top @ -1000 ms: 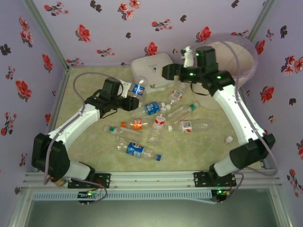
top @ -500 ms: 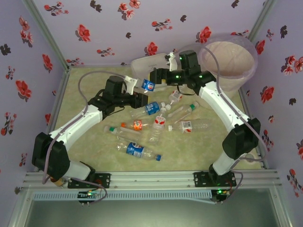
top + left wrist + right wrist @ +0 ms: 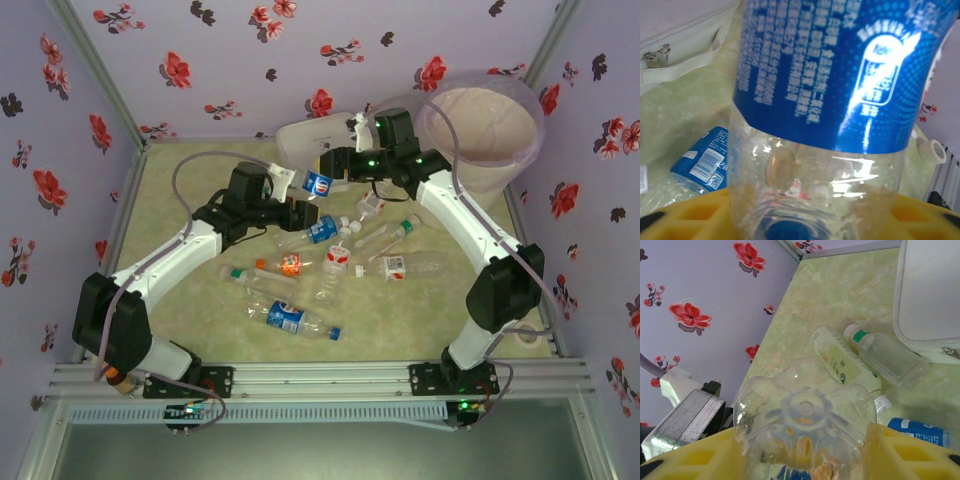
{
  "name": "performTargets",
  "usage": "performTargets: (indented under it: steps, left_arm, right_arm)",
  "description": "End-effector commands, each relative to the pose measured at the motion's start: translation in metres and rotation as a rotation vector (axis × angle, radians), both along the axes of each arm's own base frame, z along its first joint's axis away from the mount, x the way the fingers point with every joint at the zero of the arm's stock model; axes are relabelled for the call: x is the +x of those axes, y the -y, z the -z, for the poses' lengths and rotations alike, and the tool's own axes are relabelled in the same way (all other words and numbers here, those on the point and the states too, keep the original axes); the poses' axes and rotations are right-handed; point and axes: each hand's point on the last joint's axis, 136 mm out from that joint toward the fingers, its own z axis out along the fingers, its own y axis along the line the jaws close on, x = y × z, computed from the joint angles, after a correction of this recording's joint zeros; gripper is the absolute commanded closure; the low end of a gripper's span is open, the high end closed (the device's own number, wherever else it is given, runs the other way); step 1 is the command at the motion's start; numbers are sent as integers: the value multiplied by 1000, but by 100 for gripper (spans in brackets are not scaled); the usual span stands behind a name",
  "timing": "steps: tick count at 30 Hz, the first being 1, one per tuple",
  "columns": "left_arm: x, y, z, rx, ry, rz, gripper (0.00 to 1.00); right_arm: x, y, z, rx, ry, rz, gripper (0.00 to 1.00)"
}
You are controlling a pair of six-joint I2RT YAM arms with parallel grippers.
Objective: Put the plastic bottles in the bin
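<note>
Bottles (image 3: 330, 262): about ten on surface (image 3: 200, 300), none seen in bin (image 3: 484, 170). Blue-labelled bottle (image 3: 317, 183) midair: right hand (image 3: 802, 455) clamped on base; left hand (image 3: 805, 220) around neck, grip untellable.

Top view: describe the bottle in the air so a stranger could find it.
Find the white box at the table's far edge. Just in front of it, the bottle hangs between the left arm and right arm. It is blue-labelled and, unlike the bottles lying below, off the table.
</note>
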Motion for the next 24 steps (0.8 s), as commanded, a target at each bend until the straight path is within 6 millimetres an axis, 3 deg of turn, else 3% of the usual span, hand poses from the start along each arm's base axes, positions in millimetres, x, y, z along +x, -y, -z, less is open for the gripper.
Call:
performTargets:
  steps: [1,4,8,11,15,20,24]
  left_arm:
    - [0,6,-12,-21,29,23,34]
    - [3,0,-15,-26,35,-6,20]
    - [14,-12,-16,-39,29,-76,3]
    - [35,-30,-5,-34,-36,-203,0]
    - [58,-63,17,50,-150,-422,0]
    - [63,-100,33,196,-210,-628,0]
    - [62,-124,45,250,-252,-776,0]
  right_arm:
    - [5,13,-28,-20,85,34,46]
    - [9,35,-50,-48,140,90,49]
    - [15,87,-87,-121,238,234,52]
    - [18,139,-116,-182,319,372,58]
    - [22,209,-150,-237,384,563,75]
    - [41,291,-155,-473,423,813,100]
    - [69,329,-138,-669,393,904,100]
